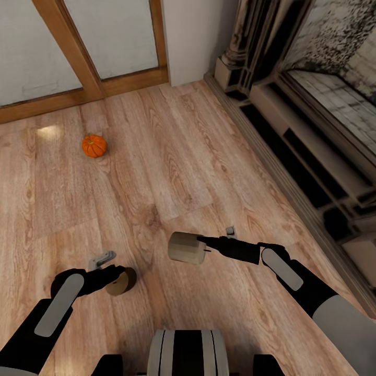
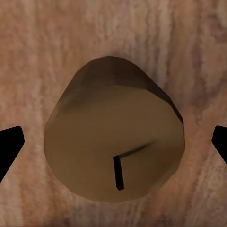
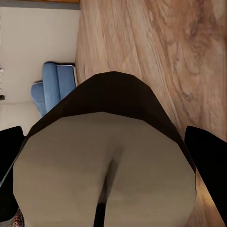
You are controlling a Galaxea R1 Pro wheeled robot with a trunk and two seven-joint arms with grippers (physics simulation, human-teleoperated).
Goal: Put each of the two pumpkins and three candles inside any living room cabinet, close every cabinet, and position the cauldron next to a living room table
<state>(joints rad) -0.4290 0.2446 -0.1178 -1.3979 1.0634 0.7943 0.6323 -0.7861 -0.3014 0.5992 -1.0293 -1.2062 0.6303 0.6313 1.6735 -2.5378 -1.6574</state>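
One orange pumpkin (image 1: 94, 145) lies on the wooden floor, far ahead of my left arm. A dark tan candle (image 1: 122, 282) stands upright on the floor with its wick up. My left gripper (image 1: 111, 272) hovers over this candle (image 2: 113, 142), open, and its fingertips (image 2: 9, 146) stand well apart from the wax on both sides. My right gripper (image 1: 202, 244) is shut on a pale candle (image 1: 185, 247) and holds it sideways above the floor. In the right wrist view the pale candle (image 3: 109, 161) sits between the black fingers (image 3: 208, 161). The cabinet, cauldron and table are out of view.
A wood-framed glass door (image 1: 78, 52) and a white wall corner (image 1: 190, 36) close off the far side. A dark ornate structure (image 1: 292, 130) runs along the right wall. A blue chair (image 3: 52, 90) appears in the right wrist view. My base (image 1: 185, 352) is at the bottom.
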